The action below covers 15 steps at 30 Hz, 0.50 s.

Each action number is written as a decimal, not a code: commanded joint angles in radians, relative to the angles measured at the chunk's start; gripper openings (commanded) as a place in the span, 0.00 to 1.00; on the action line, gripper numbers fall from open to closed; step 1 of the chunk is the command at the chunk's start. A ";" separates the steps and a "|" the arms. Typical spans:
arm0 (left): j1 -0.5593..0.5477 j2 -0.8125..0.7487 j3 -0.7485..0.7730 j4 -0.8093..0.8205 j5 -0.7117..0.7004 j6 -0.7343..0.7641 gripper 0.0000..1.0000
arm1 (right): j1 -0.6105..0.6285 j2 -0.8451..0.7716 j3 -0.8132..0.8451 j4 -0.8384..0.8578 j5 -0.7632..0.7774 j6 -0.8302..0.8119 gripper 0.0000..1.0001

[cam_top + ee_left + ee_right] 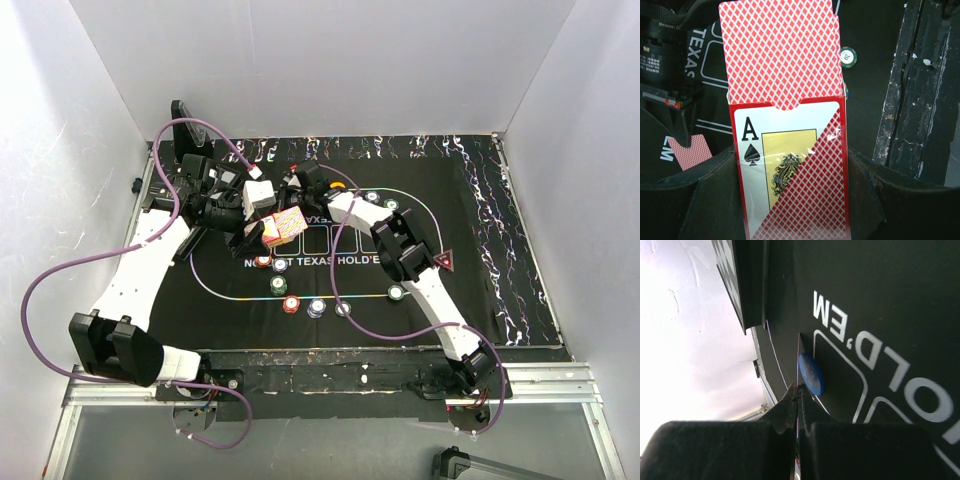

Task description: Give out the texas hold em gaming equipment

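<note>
Left hand [790, 167] is clamped on the sides of the red card box [790, 200], ace of spades print facing its camera. A stack of red-backed cards [777, 50] sticks up out of the box, past the fingertips. Right hand [797, 390] sits just beside it, squeezed closed on what looks like a single card [690, 150]. From its own camera you only get a thin edge poking out between the fingers. Just past the right hand's fingertips, a touch to one side, a blue disc [811, 374] lies on the black mat [900, 285]. Beyond the left hand, off to the right of the box, there's a dark green chip [848, 56] on the mat. Most of the other chips [291, 305] are spread between the hands and the arm bases.
</note>
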 commanded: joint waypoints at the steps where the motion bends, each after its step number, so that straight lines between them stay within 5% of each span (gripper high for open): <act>1: 0.005 -0.039 0.016 0.031 0.052 -0.019 0.00 | 0.031 0.005 0.071 -0.064 0.017 -0.046 0.01; 9: 0.005 -0.045 0.014 0.028 0.052 -0.019 0.00 | 0.019 -0.025 0.013 -0.084 0.007 -0.057 0.57; 15: 0.005 -0.051 0.006 0.043 0.057 -0.032 0.00 | -0.032 -0.136 -0.107 -0.004 -0.009 -0.048 0.66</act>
